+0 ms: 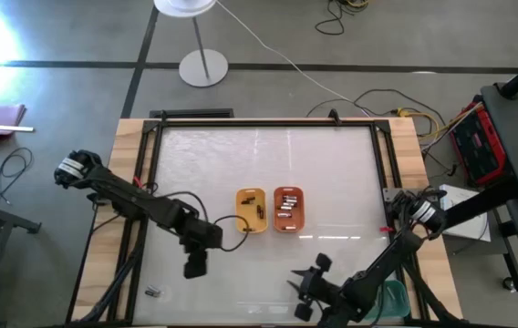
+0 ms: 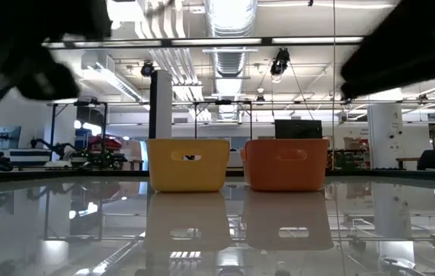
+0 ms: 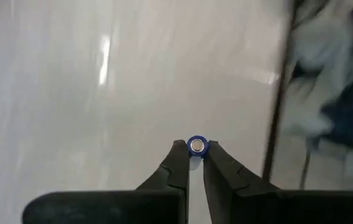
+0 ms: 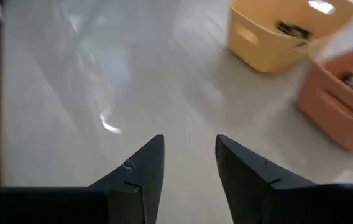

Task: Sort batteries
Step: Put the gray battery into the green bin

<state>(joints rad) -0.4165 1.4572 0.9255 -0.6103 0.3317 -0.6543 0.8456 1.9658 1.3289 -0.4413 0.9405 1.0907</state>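
While the left gripper (image 3: 194, 155) clenches a blue-cased battery (image 3: 197, 145), the right gripper (image 4: 189, 152) hangs released. Both are near the yellow tray (image 1: 252, 210) on the glossy table (image 1: 332, 164); a lamp stand (image 1: 203, 67) is beyond.

Blue-jacketed battery (image 3: 196, 145) in left pincer (image 3: 195, 151)

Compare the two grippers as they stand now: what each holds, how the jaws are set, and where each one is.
The left gripper has its jaws closed on a small blue-ended battery; the right gripper holds nothing, jaws apart. The left gripper sits left of the yellow tray; the right gripper sits at the table's near edge, below the orange tray. Both are dark two-finger grippers above the glossy table.
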